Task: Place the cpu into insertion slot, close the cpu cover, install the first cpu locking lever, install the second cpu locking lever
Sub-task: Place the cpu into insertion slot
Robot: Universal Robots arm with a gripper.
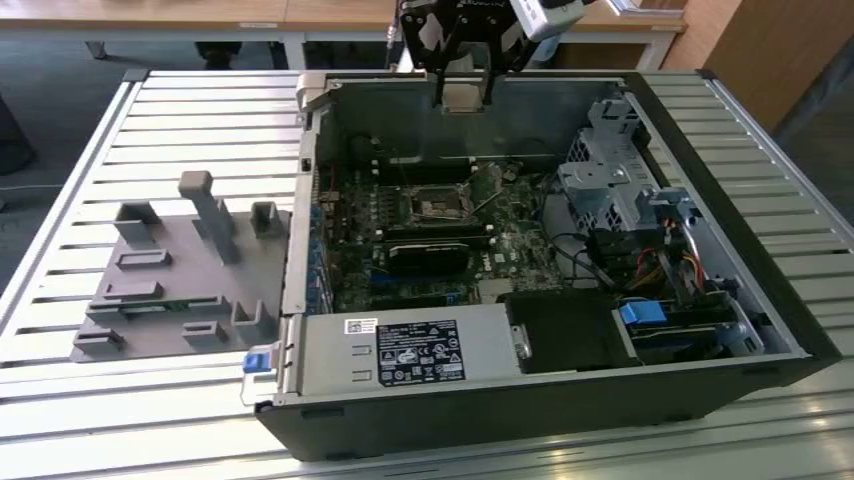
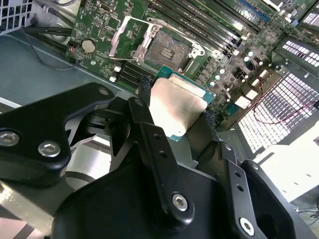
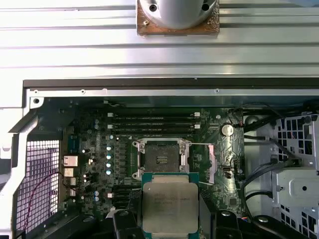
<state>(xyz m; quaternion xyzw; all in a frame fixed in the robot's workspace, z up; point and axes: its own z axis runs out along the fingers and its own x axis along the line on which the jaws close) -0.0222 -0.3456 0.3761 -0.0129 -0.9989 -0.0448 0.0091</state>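
Your hand (image 1: 461,85) hangs fingers-down, held high — both black fingers (image 2: 149,134) closed against opposite edges of the cpu (image 2: 174,104), pinching it between them.

Exterior view: high, wide, angled down on the open computer case (image 1: 534,425) on the slatted tabletop (image 1: 174,110), gripper (image 1: 461,95) over its far wall. First wrist view: near, looks straight down onto the motherboard (image 3: 94,132), cpu (image 3: 170,204) in the foreground. Second wrist view: nearer still, oblique, looking past the gripper's black links. All 3 share the insertion slot (image 1: 438,207) and the cpu.
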